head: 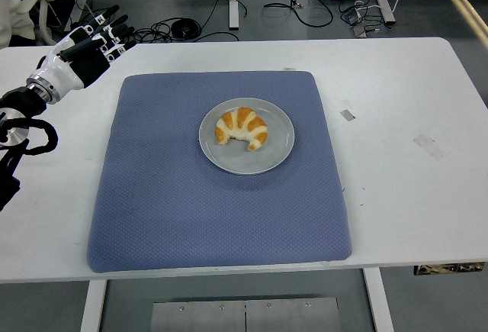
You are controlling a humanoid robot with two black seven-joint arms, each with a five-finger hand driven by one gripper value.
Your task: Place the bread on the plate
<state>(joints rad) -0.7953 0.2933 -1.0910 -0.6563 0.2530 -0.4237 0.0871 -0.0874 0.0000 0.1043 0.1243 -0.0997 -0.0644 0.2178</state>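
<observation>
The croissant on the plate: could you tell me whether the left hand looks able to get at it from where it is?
Probably yes. The left hand is open at the table's far left corner, holding nothing, and only bare blue mat lies between it and the croissant, uncovered on the plate.

The blue mat (221, 195) looks like matt, finely dimpled cloth. The grey plate (278, 153) is smooth, faintly glossy. The white surface (404, 179) is smooth.
</observation>
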